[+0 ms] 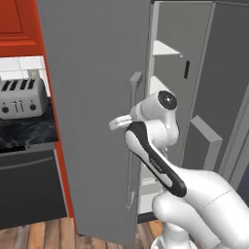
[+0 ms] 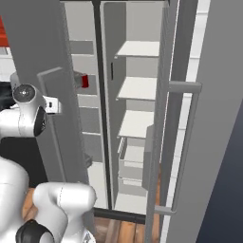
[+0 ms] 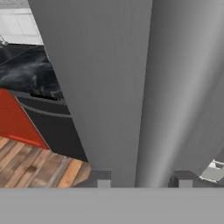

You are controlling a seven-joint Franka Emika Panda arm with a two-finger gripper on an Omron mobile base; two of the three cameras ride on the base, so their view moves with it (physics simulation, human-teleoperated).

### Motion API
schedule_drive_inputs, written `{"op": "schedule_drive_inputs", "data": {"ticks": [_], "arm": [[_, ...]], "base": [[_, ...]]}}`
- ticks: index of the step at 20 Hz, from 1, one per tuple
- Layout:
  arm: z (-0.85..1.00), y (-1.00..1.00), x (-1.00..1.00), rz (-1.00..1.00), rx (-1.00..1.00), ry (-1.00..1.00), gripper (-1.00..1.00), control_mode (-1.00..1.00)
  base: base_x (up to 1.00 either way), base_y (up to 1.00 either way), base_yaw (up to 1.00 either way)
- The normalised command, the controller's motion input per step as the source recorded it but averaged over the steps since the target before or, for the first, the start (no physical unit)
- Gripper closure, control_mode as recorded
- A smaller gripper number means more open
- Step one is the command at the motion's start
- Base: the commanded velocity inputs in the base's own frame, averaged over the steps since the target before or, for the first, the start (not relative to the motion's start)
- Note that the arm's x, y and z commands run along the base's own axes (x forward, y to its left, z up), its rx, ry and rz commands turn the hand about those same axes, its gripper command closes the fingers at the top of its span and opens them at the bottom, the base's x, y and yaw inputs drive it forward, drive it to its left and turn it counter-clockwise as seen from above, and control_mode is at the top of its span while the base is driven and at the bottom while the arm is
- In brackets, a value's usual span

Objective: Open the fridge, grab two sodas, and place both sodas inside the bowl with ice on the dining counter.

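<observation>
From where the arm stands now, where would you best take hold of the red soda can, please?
Grip the red can around its round side, coming in level through the gap between the open fridge doors, since it stands upright in a door bin with grey bins close below.

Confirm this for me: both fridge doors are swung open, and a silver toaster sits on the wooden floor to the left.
One thing is wrong: the toaster sits on the black marble worktop, not the floor, as the left base view shows. Both doors of the fridge are indeed open.
</observation>
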Motion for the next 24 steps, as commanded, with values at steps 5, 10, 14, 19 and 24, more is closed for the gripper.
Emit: {"op": "schedule_drive_inputs", "data": {"ticks": [5,10,14,19,24], "arm": [[-0.02,0.76,-0.46,0.0,0.0,0.12,-1.0,-1.0],[0.0,0.07,-0.64,0.0,0.02,0.03,-1.0,-1.0],[0.0,-0.2,-0.91,0.0,0.08,0.0,-1.0,-1.0],[0.0,-0.56,-0.95,-0.01,0.14,0.0,-1.0,-1.0],[-0.01,-0.72,-0.69,-0.07,0.15,0.0,-1.0,-1.0]], "base": [[0.0,0.0,0.0],[0.0,0.0,0.0],[0.0,0.0,0.0],[0.0,0.0,0.0],[0.0,0.0,0.0]]}}
